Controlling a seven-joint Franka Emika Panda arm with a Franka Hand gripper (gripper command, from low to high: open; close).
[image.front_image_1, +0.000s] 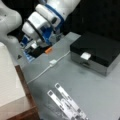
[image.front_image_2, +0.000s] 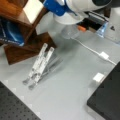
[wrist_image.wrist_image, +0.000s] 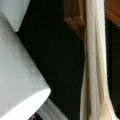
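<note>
One arm hangs high over the grey bench (image.front_image_1: 82, 85), its claw in sight, but whether it is parted or closed I cannot tell. Nearest below it, a thin white cable (image.front_image_1: 53, 62), likely light and floppy, runs beside the black box (image.front_image_1: 100, 48). Clear stand (image.front_image_2: 40, 63) nearby.

Arm (image.front_image_1: 42, 20) folded over; gripper visible.

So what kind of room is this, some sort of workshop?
Most likely a robotics lab bench. A white and blue robot arm hangs over a grey table, a white cable runs across it, and a black perforated board sits at one corner. The end effector is in view.
</note>
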